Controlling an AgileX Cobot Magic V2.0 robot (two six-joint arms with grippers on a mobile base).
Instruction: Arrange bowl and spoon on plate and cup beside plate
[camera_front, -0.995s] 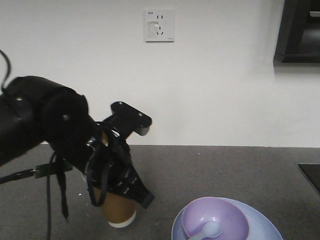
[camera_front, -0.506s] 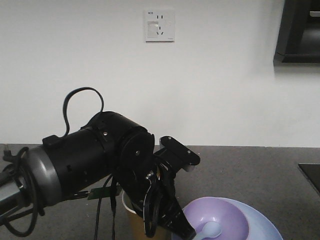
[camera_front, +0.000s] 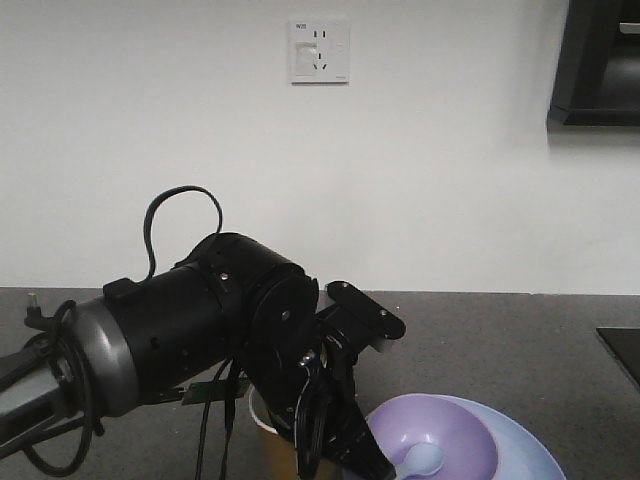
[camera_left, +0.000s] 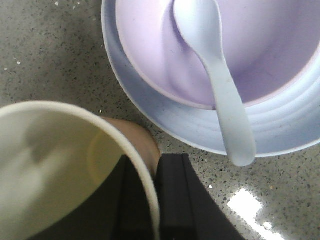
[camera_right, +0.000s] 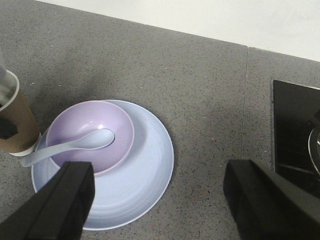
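The cup (camera_right: 15, 122) is standing upright on the grey bench (camera_right: 190, 90), just beside the plate (camera_right: 140, 185) on the plate's left in the right wrist view, its white base band touching or nearly touching the rim there. That view is showing the whole layout: the lavender bowl (camera_right: 85, 132) is sitting on the plate, off-centre toward the cup, and the spoon (camera_right: 75, 145) is lying with its scoop in the bowl and its handle sticking out over the bowl's edge toward the cup. A dark panel (camera_right: 295, 130) is sitting at the bench's right edge.

The left wrist view is giving the close detail instead: the cup's (camera_left: 60, 175) white inside, and one dark finger (camera_left: 175, 200) pressing against the outside of the cup wall. The left gripper (camera_left: 150, 200) is pinching the cup at its rim; the other finger is not clear.

In the front view the left arm (camera_front: 200, 330) is hiding most of the cup (camera_front: 275, 440), and the frame's bottom edge is cutting off the plate (camera_front: 530, 450) and the bowl (camera_front: 440, 440). The arm is reaching in from the left, wrist bent steeply down.

The right gripper (camera_right: 165, 200) is held high and back from the plate, fingers spread wide.
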